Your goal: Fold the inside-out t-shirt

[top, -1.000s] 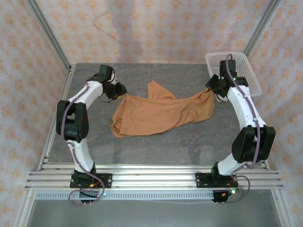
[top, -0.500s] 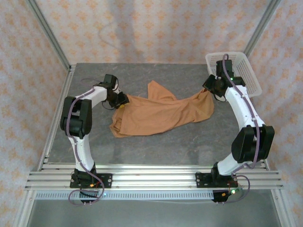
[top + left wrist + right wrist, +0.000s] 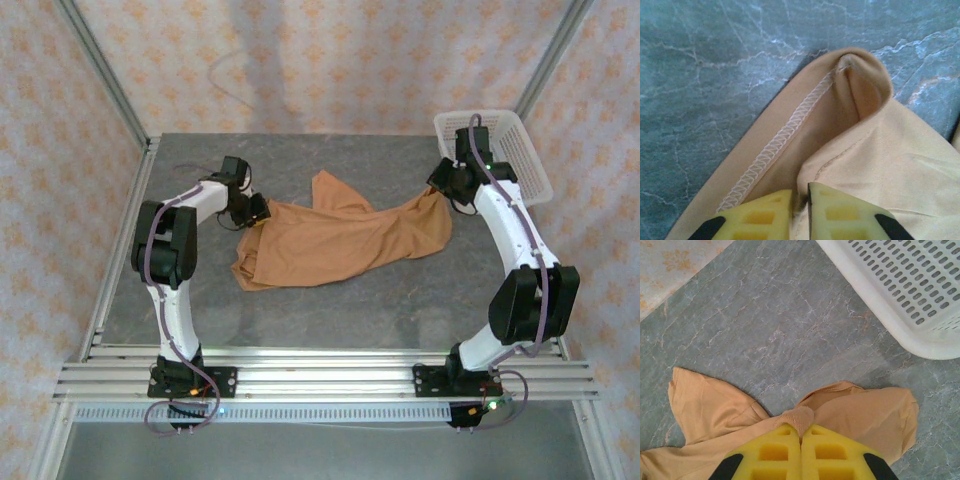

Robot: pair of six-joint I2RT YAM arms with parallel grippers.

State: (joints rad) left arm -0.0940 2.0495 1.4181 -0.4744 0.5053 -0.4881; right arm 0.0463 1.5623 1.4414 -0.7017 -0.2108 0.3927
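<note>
The tan inside-out t-shirt [image 3: 340, 240] lies crumpled across the middle of the grey table, with a sleeve pointing toward the back. My left gripper [image 3: 253, 211] sits low at the shirt's left corner. In the left wrist view its yellow fingers [image 3: 840, 210] are closing on a fold of the cloth [image 3: 880, 150], beside a white overlock seam [image 3: 785, 135]. My right gripper [image 3: 445, 190] holds the shirt's right end. In the right wrist view the gripper [image 3: 801, 432] is shut on a ribbed edge of the t-shirt [image 3: 865, 412].
A white plastic mesh basket [image 3: 515, 150] stands at the back right corner, close behind the right arm; its rim [image 3: 875, 300] runs just beyond the shirt's right end. Bare grey table [image 3: 330, 320] lies in front of the shirt.
My left gripper came down and slightly right onto the shirt's left corner, and its arm folded lower. The right gripper hardly moved.
</note>
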